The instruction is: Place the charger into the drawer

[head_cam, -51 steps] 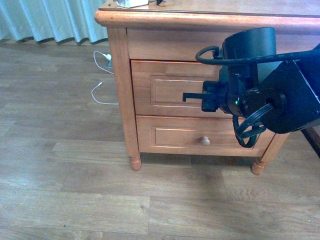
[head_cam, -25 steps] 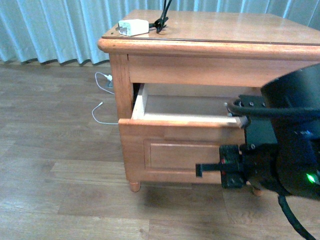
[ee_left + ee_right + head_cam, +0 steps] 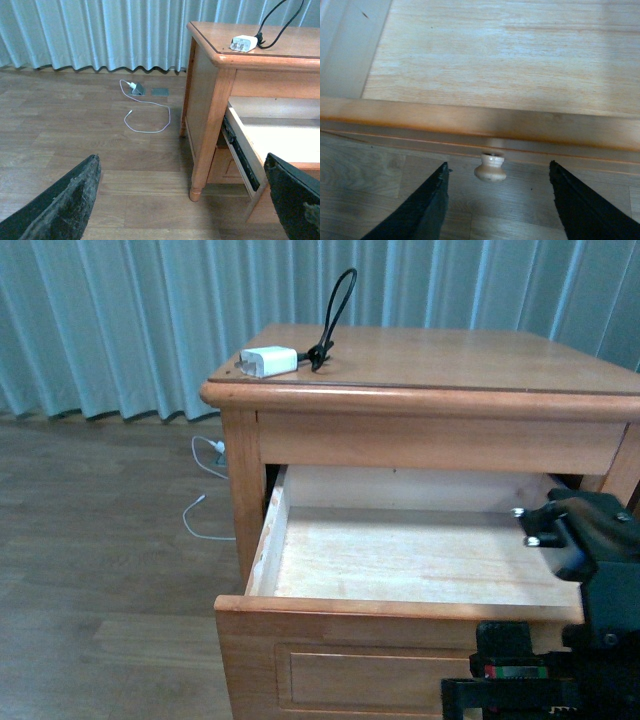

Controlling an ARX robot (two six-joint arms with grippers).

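Observation:
The white charger (image 3: 268,361) lies on the nightstand's top near its front left corner, its black looped cable (image 3: 338,302) standing up beside it. The left wrist view shows the charger (image 3: 243,43) too. The upper drawer (image 3: 380,607) is pulled far out, and its pale wood inside holds nothing. My right gripper (image 3: 498,166) is open just in front of the drawer's front (image 3: 480,126), its fingers on either side of the pale round knob (image 3: 490,167) without touching it. My right arm (image 3: 590,640) fills the front view's lower right. My left gripper (image 3: 182,157) hangs open over the floor, left of the nightstand.
A thin white cable (image 3: 145,112) with a white plug lies on the wood floor by the nightstand's left side, near two floor plates (image 3: 160,91). A pale blue curtain (image 3: 120,320) hangs behind. The open drawer's side rail (image 3: 240,152) juts out toward my left gripper.
The upper drawer, shut two seconds ago, now stands pulled far out. My right gripper came back with it and stands open around the knob. The front view has risen above the nightstand's top.

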